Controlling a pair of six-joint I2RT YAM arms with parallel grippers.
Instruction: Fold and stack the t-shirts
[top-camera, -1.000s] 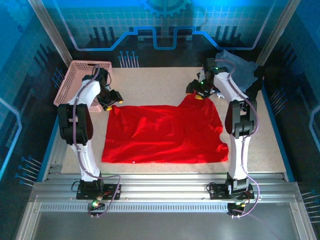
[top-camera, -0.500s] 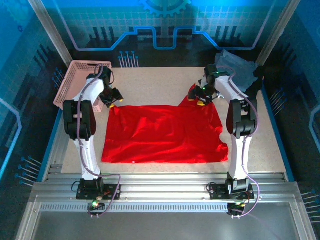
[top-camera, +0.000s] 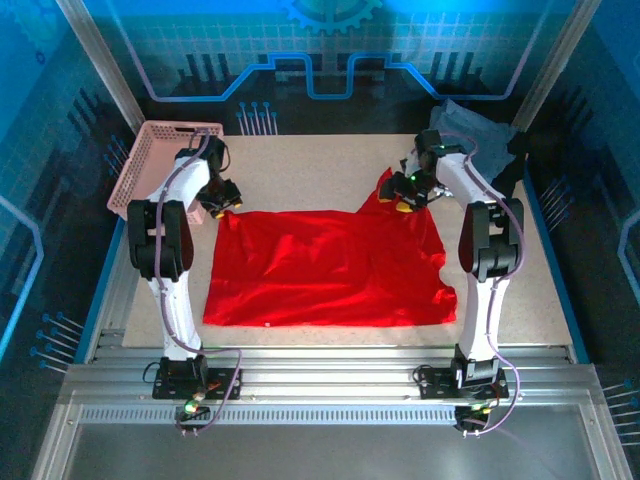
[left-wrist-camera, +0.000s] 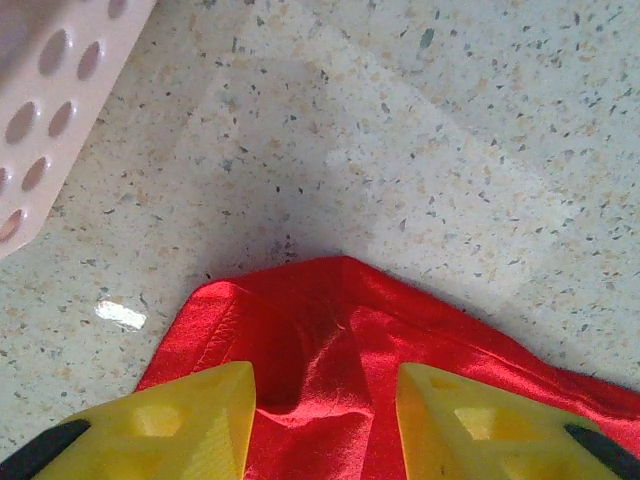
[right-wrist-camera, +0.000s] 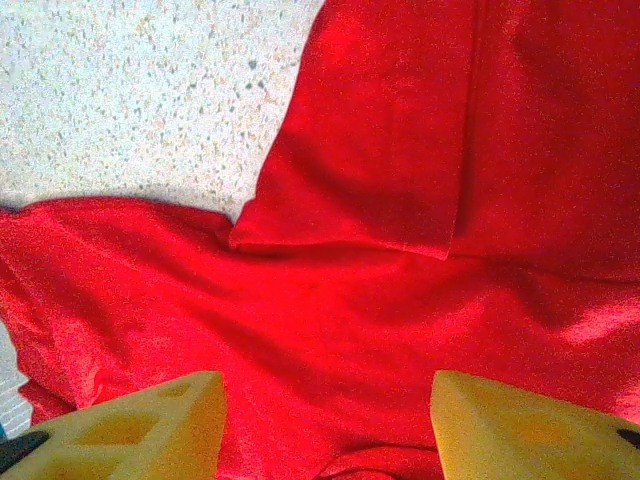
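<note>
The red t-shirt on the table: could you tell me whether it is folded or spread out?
Spread out: the red t-shirt lies largely flat across the table, with only its far right corner rumpled upward.

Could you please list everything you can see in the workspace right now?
red t-shirt: one, bright red, spread flat at the table's centre, far right corner bunched up
folded shirts: a pile, count unclear, grey-blue and dark, far right corner
basket: one, pink mesh, far left corner
table: one, speckled beige
left gripper: yellow fingers, jaws apart astride the red t-shirt's far left corner
right gripper: yellow fingers, jaws apart over the far right corner
</note>
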